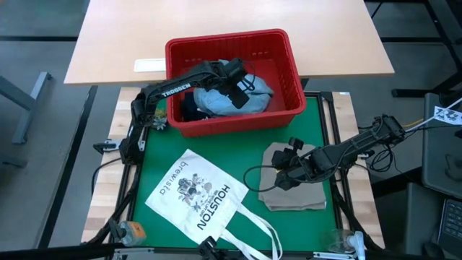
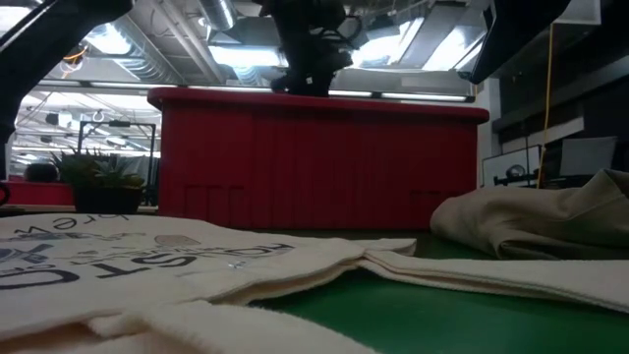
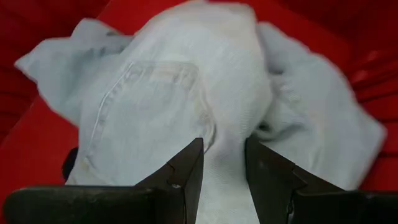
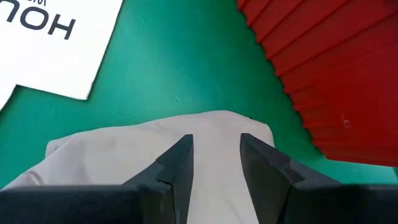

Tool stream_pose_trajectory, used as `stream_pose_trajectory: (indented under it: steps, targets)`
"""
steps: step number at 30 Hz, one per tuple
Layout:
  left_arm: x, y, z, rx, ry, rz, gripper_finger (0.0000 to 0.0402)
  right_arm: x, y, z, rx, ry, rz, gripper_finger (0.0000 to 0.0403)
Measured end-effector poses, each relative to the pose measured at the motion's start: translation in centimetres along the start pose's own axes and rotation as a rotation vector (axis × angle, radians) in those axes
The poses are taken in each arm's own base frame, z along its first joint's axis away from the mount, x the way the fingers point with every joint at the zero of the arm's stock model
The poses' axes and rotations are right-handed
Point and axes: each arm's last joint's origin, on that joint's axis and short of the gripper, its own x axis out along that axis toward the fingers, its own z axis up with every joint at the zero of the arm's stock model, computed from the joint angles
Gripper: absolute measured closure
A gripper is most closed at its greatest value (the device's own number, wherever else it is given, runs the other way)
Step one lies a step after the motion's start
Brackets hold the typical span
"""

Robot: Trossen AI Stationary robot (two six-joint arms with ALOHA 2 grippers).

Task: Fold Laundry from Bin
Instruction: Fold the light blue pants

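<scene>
Left gripper [image 3: 222,163] is above the jeans in the bin [image 1: 288,59], fingers apart with nothing between them. Right gripper [image 4: 215,160] hangs over the beige cloth [image 4: 124,155], fingers parted, bare green mat [image 4: 180,68] ahead. One tote [image 1: 195,191] lies well left.

The jeans [image 1: 238,97] hide most of a dark garment [image 1: 192,110] beneath them
</scene>
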Motion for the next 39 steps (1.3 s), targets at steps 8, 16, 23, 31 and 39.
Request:
stream_pose_trajectory:
  steps: [8, 16, 23, 31, 39]
  targets:
    - [1.8, -0.4, -0.9, -0.008, 0.050, -0.071, 0.0289, 0.0, 0.0, 0.0, 0.000, 0.000, 0.000, 0.0269]
    - [1.6, -0.5, -0.7, -0.003, 0.042, -0.096, 0.0358, 0.0, 0.0, 0.0, -0.032, 0.000, 0.000, 0.0269]
    - [-2.9, 0.0, 1.6, 0.032, -0.108, -0.163, 0.0396, -3.5, -1.9, 1.2, -0.045, -0.078, -0.018, 0.0269]
    - [-7.2, 0.5, 3.6, -0.052, -0.287, -0.413, 0.0399, -8.3, -4.8, 3.1, -0.040, -0.314, -0.137, 0.0269]
    - [-8.9, 0.1, 4.7, -0.106, -0.379, -0.649, 0.0400, -9.0, -8.3, 4.1, -0.021, -0.328, -0.248, 0.0269]
